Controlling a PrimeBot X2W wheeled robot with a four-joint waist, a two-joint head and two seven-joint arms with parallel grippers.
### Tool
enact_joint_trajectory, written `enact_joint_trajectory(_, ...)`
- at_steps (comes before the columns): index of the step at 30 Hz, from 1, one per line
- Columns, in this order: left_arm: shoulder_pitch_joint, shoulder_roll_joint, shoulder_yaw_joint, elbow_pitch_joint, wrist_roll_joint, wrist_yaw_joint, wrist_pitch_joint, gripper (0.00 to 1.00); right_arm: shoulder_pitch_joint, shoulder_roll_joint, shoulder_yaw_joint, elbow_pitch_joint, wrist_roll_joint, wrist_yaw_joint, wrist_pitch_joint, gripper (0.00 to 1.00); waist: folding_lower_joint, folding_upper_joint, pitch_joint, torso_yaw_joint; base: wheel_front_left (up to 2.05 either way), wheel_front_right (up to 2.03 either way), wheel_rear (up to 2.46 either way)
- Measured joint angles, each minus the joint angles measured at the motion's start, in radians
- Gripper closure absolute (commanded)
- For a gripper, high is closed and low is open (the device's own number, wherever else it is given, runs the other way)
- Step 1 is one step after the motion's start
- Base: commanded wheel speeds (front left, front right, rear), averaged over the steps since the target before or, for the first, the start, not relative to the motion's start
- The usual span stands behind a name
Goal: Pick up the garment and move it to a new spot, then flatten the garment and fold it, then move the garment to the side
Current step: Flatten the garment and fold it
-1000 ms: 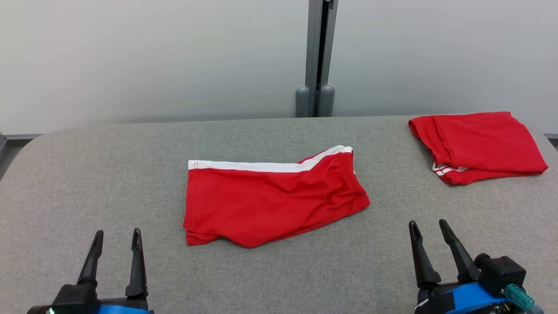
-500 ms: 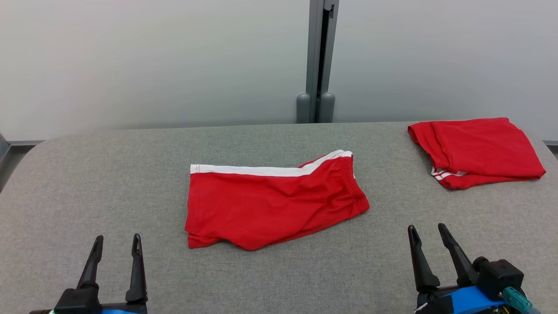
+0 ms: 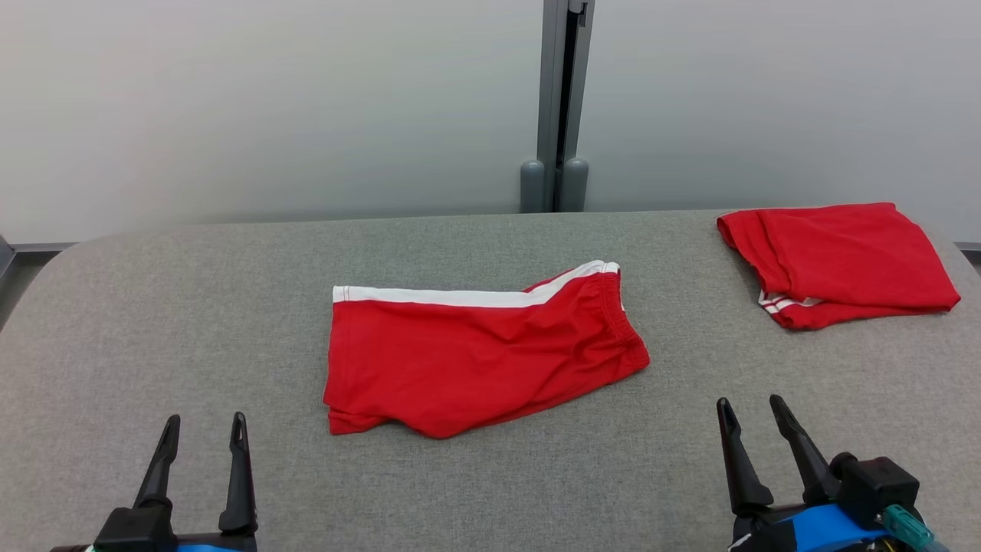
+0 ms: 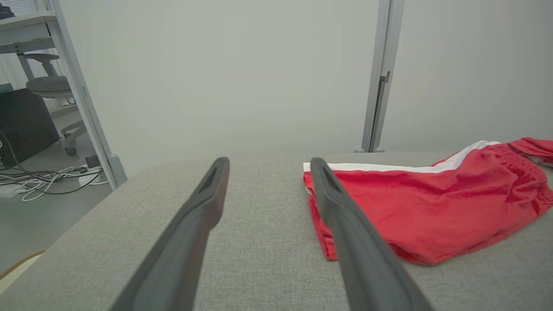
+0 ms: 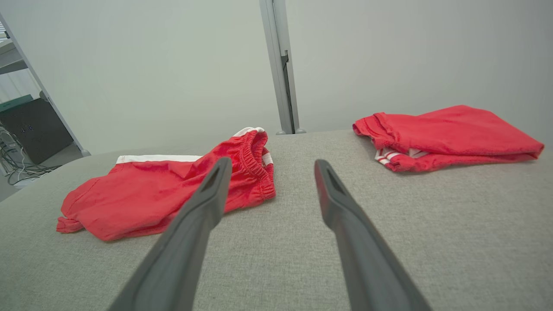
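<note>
Seems partway through, with red white-striped shorts (image 3: 475,360) folded at the middle of the grey fabric tabletop (image 3: 153,307) (another folded red garment (image 3: 839,261) far right) and flattening, finishing the fold and the sideways move remaining for left gripper (image 3: 206,419) and right gripper (image 3: 749,401), both spread wide, empty

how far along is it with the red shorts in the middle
Done: the far pair lies folded on the table's right. The middle shorts look folded in half, slightly wrinkled. In hand: nothing; left gripper and right gripper are open, off the cloth. Left: probably finishing the fold and moving them aside.
</note>
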Motion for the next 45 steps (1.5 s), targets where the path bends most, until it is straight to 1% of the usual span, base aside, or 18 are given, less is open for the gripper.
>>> enact_joint_trajectory(3, -0.002, 0.0, 0.002, 0.002, 0.0, -0.001, 0.0, 0.0, -0.006, 0.0, 0.002, 0.006, -0.006, 0.0, 0.0, 0.0, 0.0, 0.0, 0.003, 0.002, 0.0, 0.0, 0.0)
enact_joint_trajectory(6, -0.004, -0.002, 0.002, 0.001, 0.0, -0.005, 0.0, 0.0, -0.044, 0.0, 0.015, 0.014, -0.023, 0.0, 0.0, 0.0, 0.0, 0.0, 0.008, 0.005, 0.0, 0.0, 0.0)
enact_joint_trajectory(12, -0.025, -0.007, -0.016, -0.002, 0.007, -0.008, 0.0, 0.0, -0.185, 0.0, 0.061, 0.041, -0.062, 0.0, 0.0, 0.0, 0.0, 0.0, 0.032, 0.023, 0.0, 0.0, 0.0)
enact_joint_trajectory(16, -0.058, -0.009, -0.028, -0.005, 0.006, -0.009, 0.0, 0.0, -0.302, 0.0, 0.082, 0.094, -0.076, 0.0, 0.0, 0.0, 0.0001, 0.0001, 0.065, 0.042, 0.0, 0.0, 0.0)
enact_joint_trajectory(17, -0.058, -0.009, -0.028, -0.005, 0.006, -0.009, 0.0, 0.0, -0.302, 0.0, 0.082, 0.094, -0.076, 0.0, 0.0, 0.0, 0.0001, 0.0001, 0.065, 0.042, 0.0, 0.0, 0.0)
enact_joint_trajectory(18, -0.073, -0.011, -0.036, -0.004, 0.002, -0.009, 0.0, 0.0, -0.36, 0.0, 0.085, 0.141, -0.091, 0.0, 0.0, 0.0, 0.0002, 0.0, 0.084, 0.054, 0.0, 0.0, 0.0)
enact_joint_trajectory(19, -0.073, -0.011, -0.036, -0.004, 0.002, -0.009, 0.0, 0.0, -0.36, 0.0, 0.085, 0.141, -0.091, 0.0, 0.0, 0.0, 0.0002, 0.0, 0.084, 0.054, 0.0, 0.0, 0.0)
enact_joint_trajectory(20, -0.081, -0.011, -0.041, -0.004, 0.0, -0.009, 0.0, 0.0, -0.385, 0.0, 0.084, 0.166, -0.096, 0.0, 0.0, 0.0, 0.0001, 0.0001, 0.095, 0.06, 0.0, 0.0, 0.0)
enact_joint_trajectory(21, -0.101, -0.013, -0.05, -0.003, -0.002, -0.009, 0.0, 0.0, -0.433, 0.0, 0.078, 0.23, -0.119, 0.0, 0.0, 0.0, 0.0001, 0.0001, 0.115, 0.074, 0.0, 0.0, 0.0)
enact_joint_trajectory(23, -0.119, -0.016, -0.057, -0.002, -0.009, -0.009, 0.0, 0.0, -0.474, -0.001, 0.067, 0.3, -0.148, 0.0, 0.0, 0.0, 0.0002, 0.0001, 0.137, 0.089, 0.0, 0.0, 0.0)
enact_joint_trajectory(27, -0.158, -0.022, -0.074, -0.002, -0.019, -0.01, 0.0, 0.0, -0.55, -0.011, 0.027, 0.44, -0.196, 0.0, 0.0, 0.0, 0.0002, 0.0001, 0.186, 0.121, 0.0, 0.0, 0.0)
enact_joint_trajectory(32, -0.193, -0.027, -0.084, 0.002, -0.028, -0.011, 0.0, 0.0, -0.619, -0.027, -0.039, 0.574, -0.244, 0.0, 0.0, 0.0, 0.0002, 0.0001, 0.248, 0.156, 0.0, 0.0, 0.0)
enact_joint_trajectory(36, -0.214, -0.028, -0.092, 0.007, -0.03, -0.011, 0.0, 0.0, -0.652, -0.036, -0.105, 0.663, -0.265, 0.0, 0.0, 0.0, 0.0003, 0.0002, 0.284, 0.181, 0.0, 0.0, 0.0)
enact_joint_trajectory(40, -0.219, -0.028, -0.095, 0.008, -0.036, -0.011, 0.0, 0.0, -0.66, -0.037, -0.138, 0.708, -0.281, 0.0, 0.0, 0.0, 0.0001, 0.0001, 0.3, 0.193, 0.0, 0.0, 0.0)
enact_joint_trajectory(45, -0.232, -0.028, -0.098, 0.011, -0.038, -0.015, 0.0, 0.0, -0.676, -0.022, -0.183, 0.788, -0.261, 0.0, -0.003, 0.0, 0.0001, 0.0002, 0.31, 0.194, 0.0, 0.0, 0.0)
